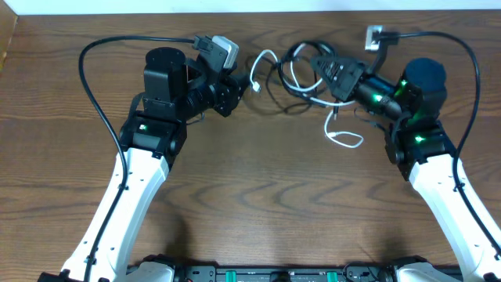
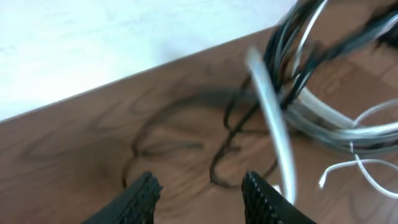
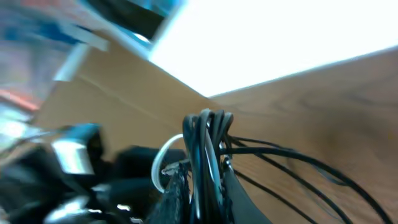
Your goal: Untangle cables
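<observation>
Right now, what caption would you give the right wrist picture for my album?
The right gripper pinches a bunch of black cables over the brown table.

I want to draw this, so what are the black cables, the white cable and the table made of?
The black cables: probably rubbery plastic coating, slightly glossy; they bend in soft loops. The white cable: likely smooth plastic too; it curls thinly. The table: looks like brown wood or wood-look laminate, with wavy grain lines and a dull sheen.
</observation>
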Available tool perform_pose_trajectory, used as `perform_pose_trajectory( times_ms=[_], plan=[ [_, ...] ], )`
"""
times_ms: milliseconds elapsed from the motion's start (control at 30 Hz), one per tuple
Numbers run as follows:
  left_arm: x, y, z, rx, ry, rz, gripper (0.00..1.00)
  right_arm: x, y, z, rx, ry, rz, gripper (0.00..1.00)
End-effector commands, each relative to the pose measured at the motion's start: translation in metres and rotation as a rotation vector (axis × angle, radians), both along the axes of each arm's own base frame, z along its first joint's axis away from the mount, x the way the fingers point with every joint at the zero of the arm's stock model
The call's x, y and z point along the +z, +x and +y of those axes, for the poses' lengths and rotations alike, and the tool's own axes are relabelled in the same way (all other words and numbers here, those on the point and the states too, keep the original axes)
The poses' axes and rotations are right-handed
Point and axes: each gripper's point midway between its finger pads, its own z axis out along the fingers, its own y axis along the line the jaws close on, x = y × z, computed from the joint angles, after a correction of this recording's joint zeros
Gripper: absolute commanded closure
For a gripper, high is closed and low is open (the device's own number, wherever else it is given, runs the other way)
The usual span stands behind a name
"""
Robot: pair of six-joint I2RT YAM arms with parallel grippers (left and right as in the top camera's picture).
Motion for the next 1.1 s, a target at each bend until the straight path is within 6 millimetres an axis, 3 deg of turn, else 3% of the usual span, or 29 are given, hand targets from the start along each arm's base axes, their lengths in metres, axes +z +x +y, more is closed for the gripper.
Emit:
perform_pose_trajectory(
  times_ms=[0, 100, 400, 633, 833, 933, 1067],
  plan=[
    [-0.004, -0.004, -0.002, -0.012, -0.006, 0.035, 0.56, 0.031, -0.010, 0.003, 0.043, 0.107, -0.004, 0.99],
    [-0.003, -0.009, -0.007, -0.049, -0.022, 0.047, 0.56, 0.037, -0.011, 0.003, 0.045, 0.140, 0.000, 0.99],
    [0.007, -0.014, -0.016, -0.111, -0.059, 0.016, 0.30, 0.055, -0.011, 0.001, 0.049, 0.276, 0.072, 0.99],
    [0.023, -0.012, -0.027, -0.136, -0.074, -0.063, 0.22, 0.063, -0.020, 0.006, 0.106, 0.334, 0.117, 0.99],
    [0.030, -0.004, -0.032, -0.109, -0.064, -0.123, 0.21, 0.066, -0.028, 0.011, 0.157, 0.342, 0.129, 0.99],
    [0.026, 0.001, -0.029, -0.082, -0.051, -0.117, 0.33, 0.072, -0.034, 0.013, 0.191, 0.347, 0.107, 0.99],
    [0.023, 0.003, -0.030, -0.082, -0.050, -0.110, 0.67, 0.075, -0.036, 0.014, 0.204, 0.356, 0.104, 0.99]
  ],
)
